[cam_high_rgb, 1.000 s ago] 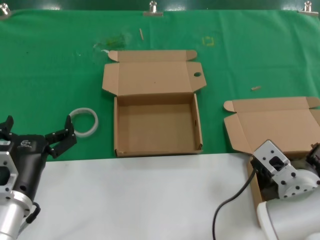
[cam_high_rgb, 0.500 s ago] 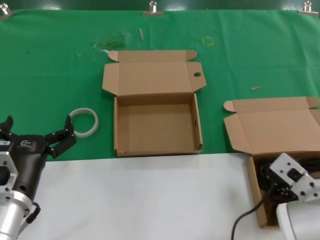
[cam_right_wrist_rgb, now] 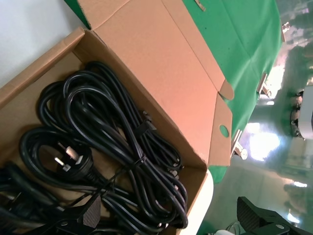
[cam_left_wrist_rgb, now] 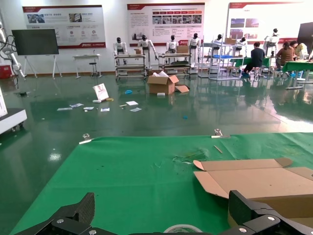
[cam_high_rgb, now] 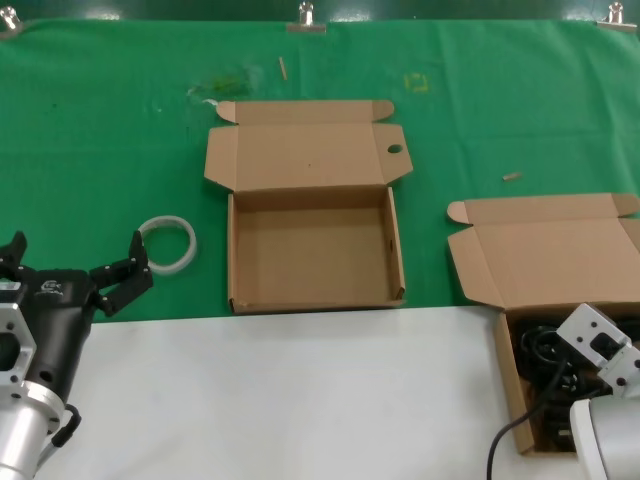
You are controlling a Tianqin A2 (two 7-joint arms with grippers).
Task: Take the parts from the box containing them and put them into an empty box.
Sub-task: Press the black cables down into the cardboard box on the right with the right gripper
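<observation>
Bundled black cables (cam_high_rgb: pixel 541 352) with plugs lie in the open brown carton (cam_high_rgb: pixel 512 385) at the near right; its lid (cam_high_rgb: pixel 545 250) lies open behind it. In the right wrist view the cables (cam_right_wrist_rgb: pixel 117 152) fill that carton. My right gripper (cam_right_wrist_rgb: pixel 173 220) is open just above the coils, one finger over the cables and the other past the carton's wall. In the head view the right wrist (cam_high_rgb: pixel 600 345) shows. The empty carton (cam_high_rgb: pixel 236 250) stands open mid-table, with a small round hole (cam_high_rgb: pixel 395 150) in its lid. My left gripper (cam_high_rgb: pixel 75 262) is open and empty at the near left.
A white ring (cam_high_rgb: pixel 168 243) lies on the green cloth (cam_high_rgb: pixel 100 150) just beyond the left gripper; it also shows in the left wrist view (cam_left_wrist_rgb: pixel 182 228). The white table front (cam_high_rgb: pixel 300 400) runs between both arms. Small scraps (cam_high_rgb: pixel 512 176) lie on the cloth.
My right arm has moved right and toward the near edge, lowering over the right carton; the cables now show in the head view. The left arm has not moved.
</observation>
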